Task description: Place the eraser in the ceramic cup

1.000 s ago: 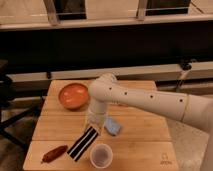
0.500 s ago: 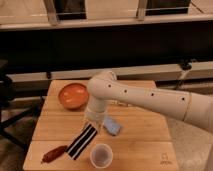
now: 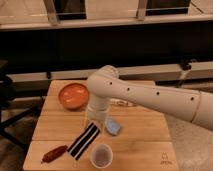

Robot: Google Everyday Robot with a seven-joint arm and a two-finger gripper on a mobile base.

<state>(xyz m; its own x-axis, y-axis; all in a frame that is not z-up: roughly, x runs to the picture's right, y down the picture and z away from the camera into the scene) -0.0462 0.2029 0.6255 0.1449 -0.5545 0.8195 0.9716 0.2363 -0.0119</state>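
The eraser (image 3: 83, 141), a long flat bar with black and white stripes, hangs slanted above the wooden table (image 3: 140, 142), its upper end held in my gripper. My gripper (image 3: 95, 124) points down and holds that upper end, at the end of the white arm (image 3: 150, 95) that reaches in from the right. The ceramic cup (image 3: 101, 155), small, pale, with a greyish-purple inside, stands upright just right of the eraser's lower end, near the table's front edge.
A wide orange bowl (image 3: 73, 95) sits at the back left. A small light-blue block (image 3: 113, 127) lies just right of the gripper. A reddish-brown sausage-shaped thing (image 3: 54, 154) lies at the front left. A dark chair (image 3: 7, 100) stands left of the table.
The arm's elbow has shifted slightly left, and the gripper has risen with the eraser's upper end in its grip. The eraser has risen with the gripper; the cup and other things have not moved.
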